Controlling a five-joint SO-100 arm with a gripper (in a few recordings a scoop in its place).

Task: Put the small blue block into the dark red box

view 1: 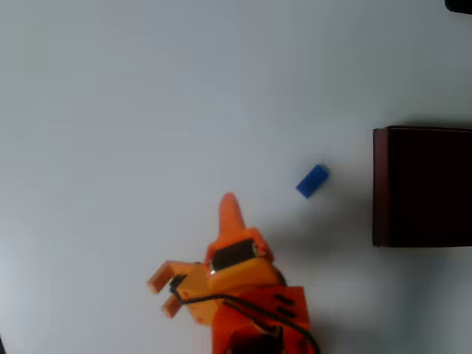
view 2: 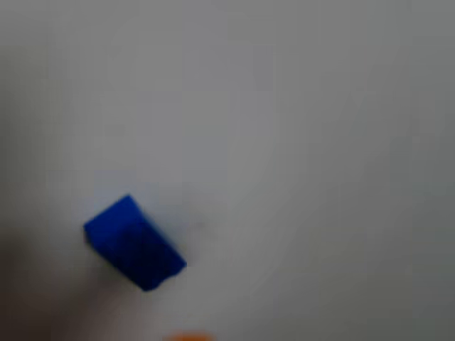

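Overhead view showed the orange gripper low in the picture, one pointed finger reaching up toward the middle and the wrist camera's mount sticking out to the left. The jaws stood partly open and had hold of nothing. From where I stood it looked like the approach, before any grasp.

Up and to the right of that pointed finger, near it but clearly apart, lay the small blue block, flat on the pale table and turned at a slant. Farther right again, well clear of the block, sat the dark red box with its near-black inside.

I judged the next move called for the arm to swing right and forward until the open fingers straddled the block, and likely a turn of the wrist to suit its slant, then a close, a lift and a carry to the box.

The box ran off the right edge overhead, so its far wall was cut off. The wrist view was soft and blurred; an orange sliver at its bottom edge was too small to name.
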